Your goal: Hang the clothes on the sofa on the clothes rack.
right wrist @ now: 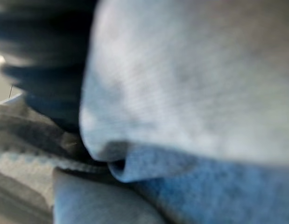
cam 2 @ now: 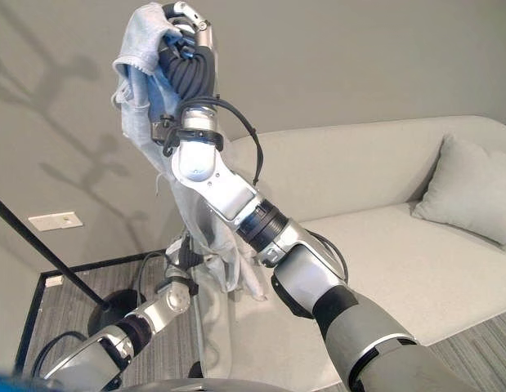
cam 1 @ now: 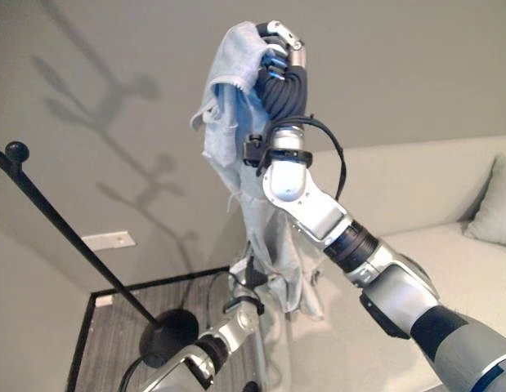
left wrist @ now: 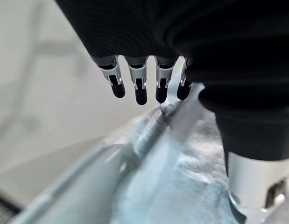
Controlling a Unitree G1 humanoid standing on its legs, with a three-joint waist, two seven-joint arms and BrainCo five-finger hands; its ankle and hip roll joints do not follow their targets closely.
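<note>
A light grey garment (cam 1: 236,98) hangs from my right hand (cam 1: 285,57), which is raised high in front of the wall and shut on the cloth's top edge. The cloth drapes down along my right forearm to about the sofa's front. In the right wrist view the garment (right wrist: 191,93) lies folded right against the hand. My left hand (cam 1: 246,286) sits low beside the garment's lower end; its fingers (left wrist: 139,88) reach out relaxed just short of the cloth (left wrist: 181,177). The black clothes rack's arm (cam 1: 64,229), tipped with a ball, slants down at the left to a round base (cam 1: 167,335).
A pale sofa (cam 2: 400,245) with a grey cushion (cam 2: 469,188) runs along the wall on the right. The floor at lower left is bare grey wood-look boards with a black skirting board. A white wall plate (cam 1: 108,242) is low on the wall.
</note>
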